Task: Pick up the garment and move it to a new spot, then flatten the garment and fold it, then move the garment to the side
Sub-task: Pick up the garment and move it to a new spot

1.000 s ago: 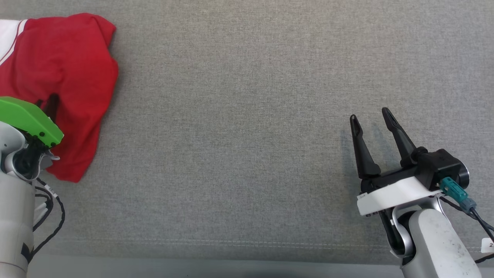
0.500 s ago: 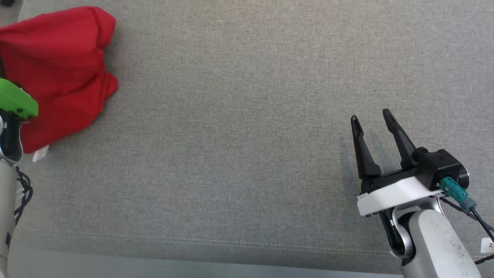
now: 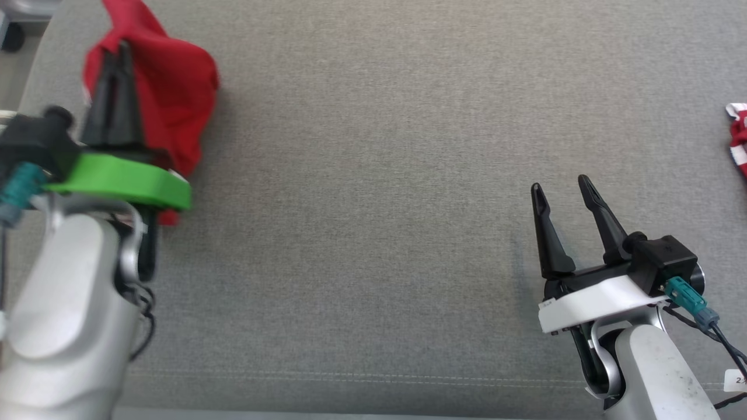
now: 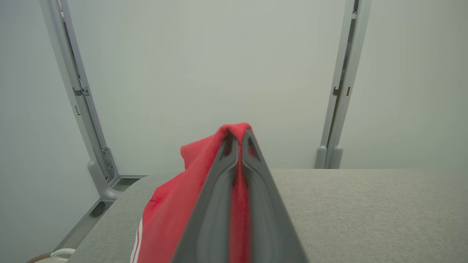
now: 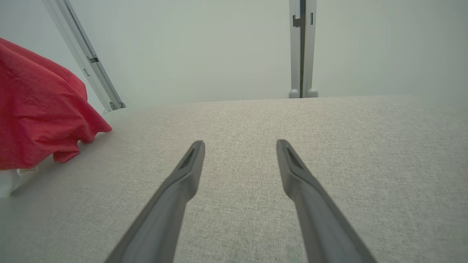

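The garment (image 3: 169, 99) is red cloth with white stripes, bunched and hanging at the far left of the grey table. My left gripper (image 3: 119, 49) is shut on its top fold and holds it lifted. In the left wrist view the red garment (image 4: 172, 204) is pinched between the two closed fingers, and my left gripper (image 4: 239, 133) has cloth poking past its tips. The garment (image 5: 40, 117) drapes down to the table at the left of the right wrist view. My right gripper (image 3: 560, 186) hovers open over bare table at the lower right, and its fingers (image 5: 190, 164) are spread with nothing between them.
A red-and-white striped piece of cloth (image 3: 738, 137) lies at the table's right edge. The grey fabric table (image 3: 373, 204) ends in a front edge near the bottom. Metal frame posts (image 4: 340, 91) and a pale wall stand behind the table.
My left gripper closed on the garment and raised it off the table, so the cloth now hangs bunched from the fingers. The head camera has shifted. The right arm has barely moved.
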`<state>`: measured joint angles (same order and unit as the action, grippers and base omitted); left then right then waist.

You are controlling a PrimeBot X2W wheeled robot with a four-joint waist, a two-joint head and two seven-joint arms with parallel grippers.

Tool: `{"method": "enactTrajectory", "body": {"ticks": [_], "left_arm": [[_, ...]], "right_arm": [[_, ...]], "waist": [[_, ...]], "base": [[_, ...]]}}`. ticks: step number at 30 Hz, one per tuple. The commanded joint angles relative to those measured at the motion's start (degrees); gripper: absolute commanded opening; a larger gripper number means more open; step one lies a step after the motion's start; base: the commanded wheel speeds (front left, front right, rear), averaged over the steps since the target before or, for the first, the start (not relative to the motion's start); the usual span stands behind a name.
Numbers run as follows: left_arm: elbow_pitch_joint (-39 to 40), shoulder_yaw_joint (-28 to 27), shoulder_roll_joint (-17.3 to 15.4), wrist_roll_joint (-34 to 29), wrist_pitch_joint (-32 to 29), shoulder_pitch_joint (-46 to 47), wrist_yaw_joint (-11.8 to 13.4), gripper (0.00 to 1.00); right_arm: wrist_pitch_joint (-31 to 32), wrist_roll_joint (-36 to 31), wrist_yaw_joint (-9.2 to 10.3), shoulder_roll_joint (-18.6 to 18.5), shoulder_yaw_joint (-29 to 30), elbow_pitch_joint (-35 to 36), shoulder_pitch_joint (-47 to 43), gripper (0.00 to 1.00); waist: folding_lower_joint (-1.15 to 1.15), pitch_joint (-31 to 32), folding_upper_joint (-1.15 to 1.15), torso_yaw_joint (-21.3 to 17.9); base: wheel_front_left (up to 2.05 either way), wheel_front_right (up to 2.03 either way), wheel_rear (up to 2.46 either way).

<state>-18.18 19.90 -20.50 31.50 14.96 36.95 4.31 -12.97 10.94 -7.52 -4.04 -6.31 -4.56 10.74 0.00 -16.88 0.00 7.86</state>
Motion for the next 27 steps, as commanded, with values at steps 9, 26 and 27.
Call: {"method": "enactTrajectory", "body": {"ticks": [9,26,27], "left_arm": [[11.75,8.79,4.76,-3.95,-4.32,-5.44,2.55,0.0],[-0.17,17.73,10.74,-6.98,-9.16,3.63,-1.1,0.0],[-1.23,18.11,11.12,-7.05,-9.3,4.1,-1.46,0.0]], "right_arm": [[-1.26,1.64,0.06,0.68,-0.82,-1.0,1.03,1.0],[-2.18,8.13,0.06,1.1,-1.99,-1.81,2.32,1.0],[-2.19,8.51,0.05,1.11,-1.88,-1.61,2.13,1.0]], "waist": [[0.0,-0.58,0.0,-7.95],[0.0,-6.2,0.0,-26.86],[0.0,-6.48,0.0,-27.65]], "base": [[0.0,0.0,0.0],[0.0,0.0,0.0],[0.0,0.0,0.0]]}}
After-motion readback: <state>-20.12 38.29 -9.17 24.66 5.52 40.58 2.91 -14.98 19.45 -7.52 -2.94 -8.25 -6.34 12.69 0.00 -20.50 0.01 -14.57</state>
